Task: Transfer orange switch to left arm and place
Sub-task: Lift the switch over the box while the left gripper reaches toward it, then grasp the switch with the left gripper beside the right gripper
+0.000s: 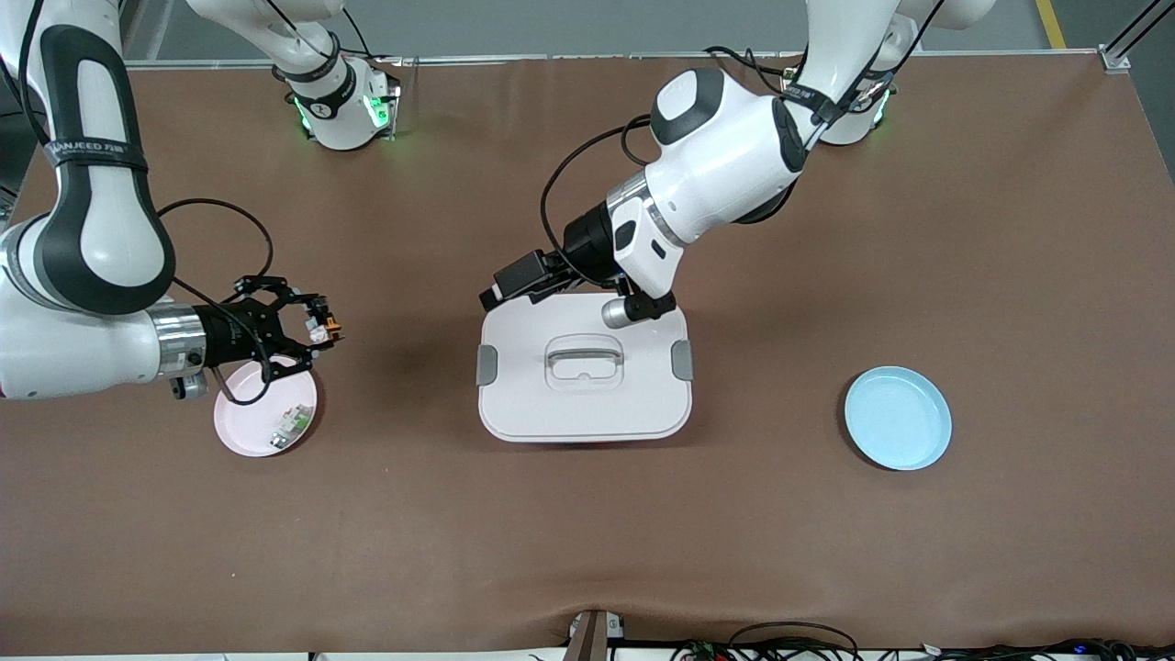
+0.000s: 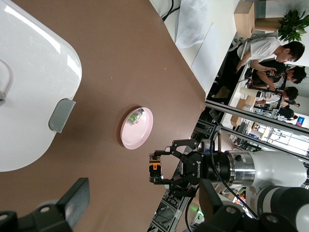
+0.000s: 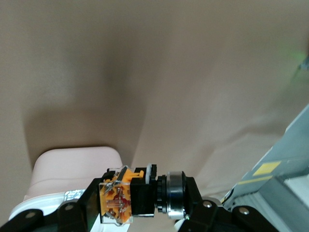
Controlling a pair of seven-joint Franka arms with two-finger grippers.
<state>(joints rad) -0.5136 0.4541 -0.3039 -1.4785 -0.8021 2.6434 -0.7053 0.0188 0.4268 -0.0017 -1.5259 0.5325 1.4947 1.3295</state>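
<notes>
The orange switch [image 1: 328,325] is a small black part with an orange middle. My right gripper [image 1: 321,328] is shut on it and holds it in the air over the rim of a pink plate [image 1: 240,418]. The right wrist view shows the switch [image 3: 129,195] clamped between the jaws, and the left wrist view shows it [image 2: 154,168] too. My left gripper [image 1: 493,294] is open and empty, over the edge of the white box [image 1: 551,408] farthest from the front camera, pointing toward the right gripper. The box [image 2: 29,96] stands mid-table between the two plates.
The pink plate [image 2: 141,137] holds a small green-and-white part [image 1: 289,427]. A light blue plate [image 1: 898,418] lies toward the left arm's end of the table. The box has grey side clips [image 1: 486,364] and a recessed handle [image 1: 584,353].
</notes>
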